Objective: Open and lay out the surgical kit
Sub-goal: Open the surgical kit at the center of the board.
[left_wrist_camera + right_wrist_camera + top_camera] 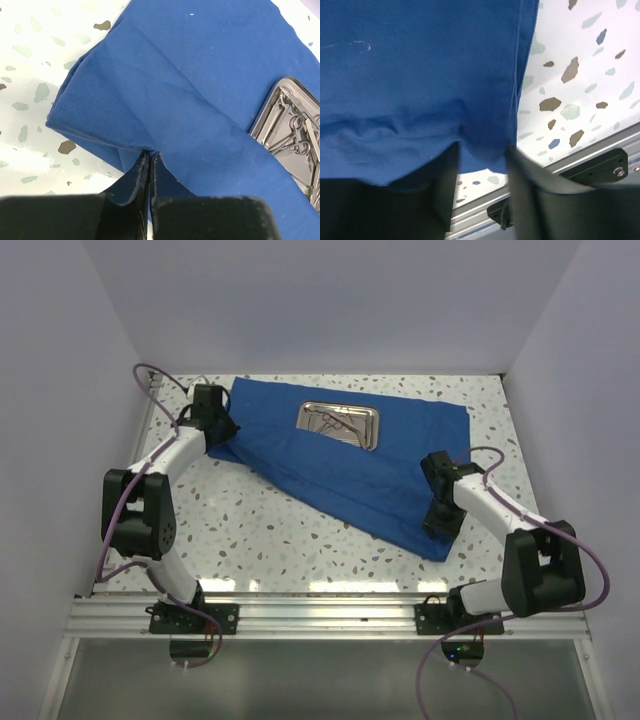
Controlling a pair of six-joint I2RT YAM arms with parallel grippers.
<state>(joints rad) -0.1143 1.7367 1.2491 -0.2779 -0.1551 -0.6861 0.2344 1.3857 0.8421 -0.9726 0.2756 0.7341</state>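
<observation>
The surgical kit's royal-blue cloth lies spread across the speckled table. A small steel tray rests on its far part, holding several thin steel instruments. My left gripper is at the cloth's left corner; in the left wrist view it is shut on a fold of the cloth. My right gripper is at the cloth's near right corner. In the right wrist view its jaws stand apart, with the corner of the cloth hanging between the two fingers.
An aluminium rail runs along the table's near edge, just behind the right gripper in the right wrist view. White walls close in the left, back and right sides. Bare speckled table shows in front of the cloth.
</observation>
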